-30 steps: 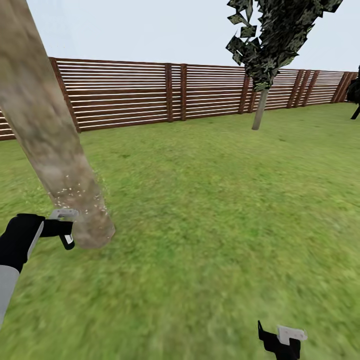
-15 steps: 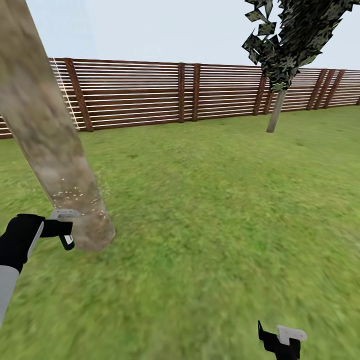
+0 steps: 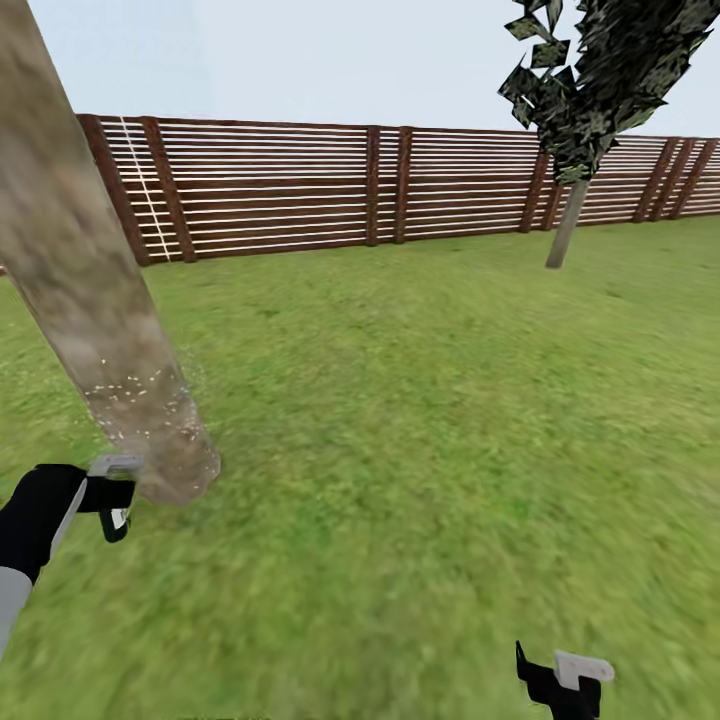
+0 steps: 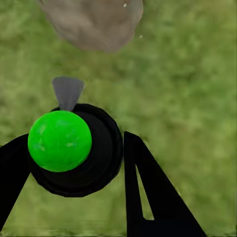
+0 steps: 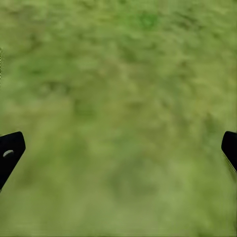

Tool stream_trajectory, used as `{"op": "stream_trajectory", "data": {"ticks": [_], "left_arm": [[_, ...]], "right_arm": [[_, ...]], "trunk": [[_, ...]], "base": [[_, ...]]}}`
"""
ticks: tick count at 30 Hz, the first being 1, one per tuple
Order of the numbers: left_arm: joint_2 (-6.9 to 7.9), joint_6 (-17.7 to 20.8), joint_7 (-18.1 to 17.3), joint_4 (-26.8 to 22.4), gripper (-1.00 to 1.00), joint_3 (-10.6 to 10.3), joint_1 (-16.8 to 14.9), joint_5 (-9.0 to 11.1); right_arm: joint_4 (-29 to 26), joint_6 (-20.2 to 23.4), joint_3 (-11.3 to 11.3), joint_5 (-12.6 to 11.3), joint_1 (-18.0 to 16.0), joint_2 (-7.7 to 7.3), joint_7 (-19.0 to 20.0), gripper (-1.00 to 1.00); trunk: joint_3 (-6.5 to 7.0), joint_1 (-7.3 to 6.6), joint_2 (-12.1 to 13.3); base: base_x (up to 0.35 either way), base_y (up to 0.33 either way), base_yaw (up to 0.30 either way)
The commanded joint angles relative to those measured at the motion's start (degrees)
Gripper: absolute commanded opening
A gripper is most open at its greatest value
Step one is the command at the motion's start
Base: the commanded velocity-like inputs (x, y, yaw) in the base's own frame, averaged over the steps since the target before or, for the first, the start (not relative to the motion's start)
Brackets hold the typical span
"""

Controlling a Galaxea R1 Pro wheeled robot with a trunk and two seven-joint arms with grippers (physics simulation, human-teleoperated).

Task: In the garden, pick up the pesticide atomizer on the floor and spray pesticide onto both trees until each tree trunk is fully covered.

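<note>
A wide green lawn (image 3: 420, 400) is backed by one long brown fence of horizontal wooden slats (image 3: 300, 190) under a pale sky. Two trees show in the head view. The nearer is a thick, bare, mottled grey-tan trunk (image 3: 80, 270) leaning across the left side, its base meeting the grass close to the robot. A scatter of small pale specks (image 3: 135, 390) dots the lower part of this trunk. The second tree (image 3: 600, 90), with a thin grey stem and dark blocky foliage, stands far off near the fence at the right.

Two grippers are visible. The black left gripper (image 3: 112, 495) sits just beside the base of the near trunk. In the left wrist view its two black fingers (image 4: 148, 192) are clenched around one small dark round atomizer with a bright green cap (image 4: 69, 148), whose grey nozzle (image 4: 67, 91) points at the trunk base (image 4: 94, 19) just ahead.

The black right gripper (image 3: 565, 680) hangs low over bare grass, well apart from both trees. Its fingertips (image 5: 10, 150) sit spread wide at the edges of the right wrist view, released and holding nothing.
</note>
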Motion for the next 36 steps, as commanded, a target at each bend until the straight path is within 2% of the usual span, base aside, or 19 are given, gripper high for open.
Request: {"op": "stream_trajectory", "data": {"ticks": [1, 2, 3, 6, 8, 12, 13, 16, 18, 20, 25, 27, 29, 31, 32, 33, 34, 35, 36], "left_arm": [[-0.05, 0.2, -0.4, 0.3, -1.0, 0.8, 0.0, -0.4], [-0.05, 0.1, -0.3, 0.8, -1.0, 2.1, 0.1, -0.5], [-0.05, 0.0, -0.3, 1.9, -1.0, 2.5, 0.1, -0.5], [-0.18, -5.7, 0.2, 5.3, -1.0, 3.0, 0.1, -0.4], [-0.81, -7.3, 1.8, 5.9, -1.0, 3.0, 0.1, -0.2], [-4.31, -7.6, 2.1, 5.9, -1.0, 3.0, 0.1, -0.4], [-4.55, -7.6, 2.2, 5.9, -1.0, 3.1, 0.1, -0.3], [-4.35, -7.8, 2.1, 6.2, -1.0, 3.5, 0.2, -0.4], [-3.98, -8.5, 2.0, 7.1, -1.0, 7.8, 2.1, -0.6], [-3.95, -9.1, 2.0, 7.2, -1.0, 8.9, 2.8, -0.7], [-3.92, -9.5, 1.8, 7.3, -1.0, 9.3, 3.7, -0.8], [-3.94, -10.4, 1.5, 7.2, -1.0, 8.7, 4.6, -0.8], [-3.99, -15.9, 0.9, 7.2, -1.0, 7.5, 5.7, -0.9], [-3.99, -20.5, -1.7, 7.3, -1.0, 2.0, 6.1, -2.6], [-3.95, -21.5, -4.6, 7.3, -1.0, -0.3, 6.2, -3.6], [-3.94, -22.5, -8.6, 7.4, -1.0, -1.6, 6.2, -4.4], [-3.9, -24.9, -15.5, 7.3, -1.0, -2.7, 6.2, -6.5], [-3.87, -28.4, -24.2, 7.3, -1.0, -4.6, 6.2, -11.5], [-3.91, -30.2, -28.8, 7.4, -1.0, -5.5, 6.2, -14.9]], "right_arm": [[0.0, -0.1, 0.4, -0.2, 0.0, 0.0, -0.2, 1.0], [0.0, -0.1, 0.4, -0.2, 0.0, 0.0, -0.2, 1.0], [0.0, -0.1, 0.4, -0.2, 0.0, 0.0, -0.2, 1.0], [0.0, -0.1, 0.4, -0.2, 0.0, 0.0, -0.2, 1.0], [0.0, -0.1, 0.4, -0.2, 0.0, 0.0, -0.2, 1.0], [0.0, -0.1, 0.4, -0.2, 0.0, 0.0, -0.2, 1.0], [0.0, -0.1, 0.4, -0.2, 0.0, 0.0, -0.2, 1.0], [0.0, -0.1, 0.4, -0.2, 0.0, 0.0, -0.2, 1.0], [0.0, -0.1, 0.4, -0.2, 0.0, 0.0, -0.2, 1.0], [0.0, -0.1, 0.4, -0.2, 0.0, 0.0, -0.2, 1.0], [0.0, -0.1, 0.4, -0.1, 0.0, 0.0, -0.2, 1.0], [0.0, -0.1, 0.4, -0.1, 0.0, 0.14, -0.1, 1.0], [-0.1, -0.1, 0.4, -0.1, 0.0, 0.12, 0.0, 1.0], [-0.2, 0.0, 1.2, 0.6, 0.0, 0.15, 0.0, 1.0], [-0.2, 0.0, 2.8, 1.8, 0.0, 0.16, 0.1, 1.0], [-0.4, 0.0, 5.0, 3.5, 0.0, 0.21, 0.1, 1.0], [-2.6, 0.0, 8.3, 5.9, 0.0, 0.24, 0.1, 1.0], [-8.6, 0.4, 12.3, 9.3, 0.0, 0.25, 0.1, 1.0], [-12.2, 1.6, 14.8, 12.0, 0.0, 0.26, 0.1, 1.0]], "trunk": [[-0.05, -0.01, 0.0], [-0.05, -0.01, 0.0], [-0.05, -0.01, 0.0], [-0.05, -0.01, 0.0], [-0.05, -0.01, 0.0], [-0.05, -0.01, 0.0], [-0.05, -0.01, 0.0], [-0.05, -0.01, 0.0], [-0.05, -0.01, 0.0], [-0.05, -0.01, 0.0], [-0.05, -0.01, 0.0], [-0.05, -0.01, 0.0], [-0.05, -0.01, 0.0], [-0.05, -0.01, 0.0], [-0.05, -0.01, 0.0], [-0.05, -0.01, 0.0], [-0.05, -0.01, 0.0], [-0.05, -0.01, 0.0], [-0.05, -0.01, 0.0]], "base": [[0.084, -0.268, 0.276], [0.121, -0.268, 0.277], [0.136, -0.266, 0.277], [0.186, -0.235, 0.232], [0.226, -0.207, 0.037], [0.209, -0.211, 0.005], [0.171, -0.229, 0.0], [0.041, -0.224, 0.0], [-0.247, -0.11, 0.0], [-0.321, -0.025, 0.0], [-0.34, -0.004, 0.0], [-0.343, 0.0, 0.0], [-0.344, 0.0, 0.0], [-0.344, 0.0, 0.0], [-0.343, 0.0, 0.0], [-0.343, 0.0, 0.0], [-0.344, 0.0, 0.0], [-0.344, 0.0, 0.0], [-0.344, 0.0, 0.0]]}}
